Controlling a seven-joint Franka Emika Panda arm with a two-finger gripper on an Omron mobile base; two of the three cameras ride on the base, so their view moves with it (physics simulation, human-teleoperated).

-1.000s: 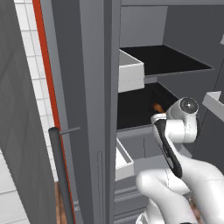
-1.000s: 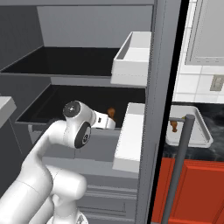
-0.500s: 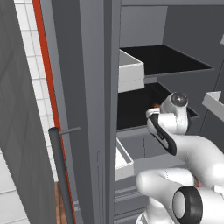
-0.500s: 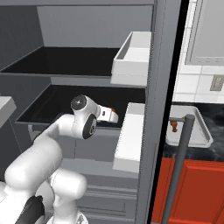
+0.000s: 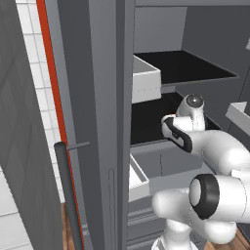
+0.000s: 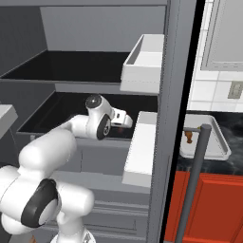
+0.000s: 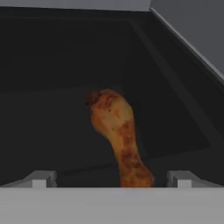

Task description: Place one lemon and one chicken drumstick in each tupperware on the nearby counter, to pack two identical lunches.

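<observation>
In the left base view, the arm (image 5: 205, 146) is seen reaching into an open refrigerator, onto the dark middle shelf (image 5: 146, 122), with a white door bin (image 5: 145, 80) just to its left and a second shelf above; little headroom is left between the two shelves, and the open door's edge and its grey handle bar (image 5: 68, 195) close off the left side, so withdrawal would best be made straight back. In the right base view, the end effector (image 6: 124, 119) is found low over that shelf, beside a brown piece taken to be the chicken drumstick (image 6: 127, 123); white door bins (image 6: 142, 152) stand close on its right. Past the door edge, a whitish-grey tupperware (image 6: 216, 147) lies on the black worktop (image 6: 232, 163) above red-brown cabinet fronts, and a small brown item, judged to be a drumstick already packed, sits inside it. No second tray can be made out, so the task is judged to be at an early stage. In the hand view, the drumstick lies on the dark shelf floor, its thin end pointing toward the camera and its thick end away, between the two fingertips (image 7: 41, 179), which stand wide apart with nothing gripped. The shelf's side wall rises on the right of this view, and open floor is left on both sides.
</observation>
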